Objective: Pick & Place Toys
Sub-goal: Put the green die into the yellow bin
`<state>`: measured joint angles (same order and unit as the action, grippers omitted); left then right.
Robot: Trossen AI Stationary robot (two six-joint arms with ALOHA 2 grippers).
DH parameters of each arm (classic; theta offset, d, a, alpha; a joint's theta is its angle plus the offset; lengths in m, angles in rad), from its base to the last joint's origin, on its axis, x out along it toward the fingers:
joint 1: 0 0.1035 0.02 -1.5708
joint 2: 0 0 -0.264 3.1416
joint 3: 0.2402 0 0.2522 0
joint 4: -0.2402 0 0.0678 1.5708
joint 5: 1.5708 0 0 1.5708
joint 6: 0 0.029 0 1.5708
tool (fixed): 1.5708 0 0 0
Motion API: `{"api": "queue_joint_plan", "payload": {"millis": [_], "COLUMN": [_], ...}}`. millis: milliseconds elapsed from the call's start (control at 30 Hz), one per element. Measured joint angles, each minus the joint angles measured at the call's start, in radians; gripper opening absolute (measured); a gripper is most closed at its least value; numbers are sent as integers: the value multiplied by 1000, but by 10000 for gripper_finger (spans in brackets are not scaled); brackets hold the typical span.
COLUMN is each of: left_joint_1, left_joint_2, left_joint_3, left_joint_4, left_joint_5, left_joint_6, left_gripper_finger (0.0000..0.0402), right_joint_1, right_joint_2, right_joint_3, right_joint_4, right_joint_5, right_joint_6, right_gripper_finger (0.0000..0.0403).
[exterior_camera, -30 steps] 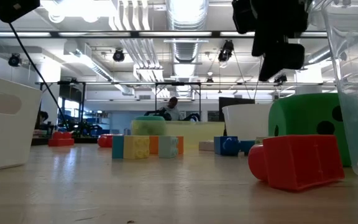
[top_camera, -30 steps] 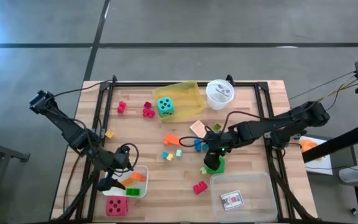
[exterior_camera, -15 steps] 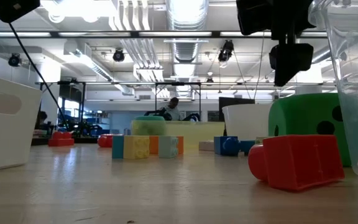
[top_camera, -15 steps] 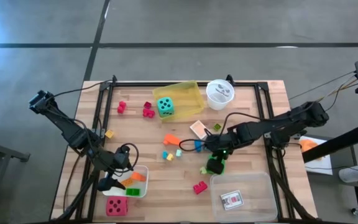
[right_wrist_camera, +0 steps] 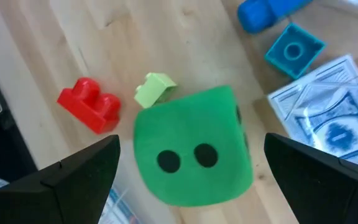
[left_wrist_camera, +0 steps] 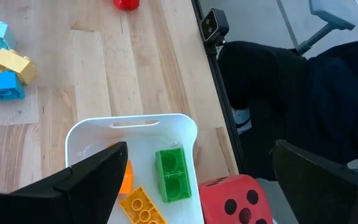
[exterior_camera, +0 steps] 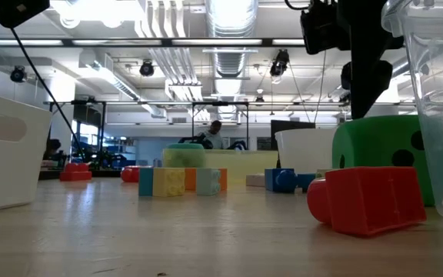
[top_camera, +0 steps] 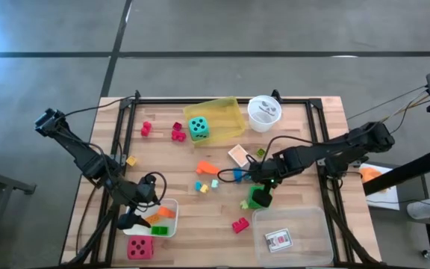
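Red die [top_camera: 139,247] and white tray [top_camera: 172,227] sit near-left under the left gripper [top_camera: 128,219], fingers apart. Rightward, the right gripper [top_camera: 263,184] spreads over the green die [top_camera: 257,197]: probably light, soft, matte; grasp opposite flat faces.

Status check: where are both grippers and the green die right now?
Right gripper open above green die, not gripping. Die on table beside clear tray. Left gripper open over white tray. Small lime block touching die.
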<state>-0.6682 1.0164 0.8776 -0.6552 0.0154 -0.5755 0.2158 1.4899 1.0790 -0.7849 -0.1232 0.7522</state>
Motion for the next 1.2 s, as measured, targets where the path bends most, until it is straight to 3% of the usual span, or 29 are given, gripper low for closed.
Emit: {"api": "queue_joint_plan", "payload": {"millis": [200,767,1033,1200], "left_joint_1": [0,0,0,0], "left_joint_2": [0,0,0,0], "left_joint_3": [0,0,0,0], "left_joint_4": [0,0,1,0], "left_joint_5": [-4,-4,-7,-7], "left_joint_6": [0,0,-1,-3], "left_gripper_finger": [386,386,386,386], "right_joint_1": [-42,-67,-69,-69], "right_joint_2": [13,154,196,218], "right_joint_3": [-3,0,0,-1], "right_joint_4": [-5,-18,3,19], "right_joint_5": [-1,-133,-233,-244], "right_joint_6": [-7,-110,-86,-58], "right_gripper_finger": [389,389,389,389]}}
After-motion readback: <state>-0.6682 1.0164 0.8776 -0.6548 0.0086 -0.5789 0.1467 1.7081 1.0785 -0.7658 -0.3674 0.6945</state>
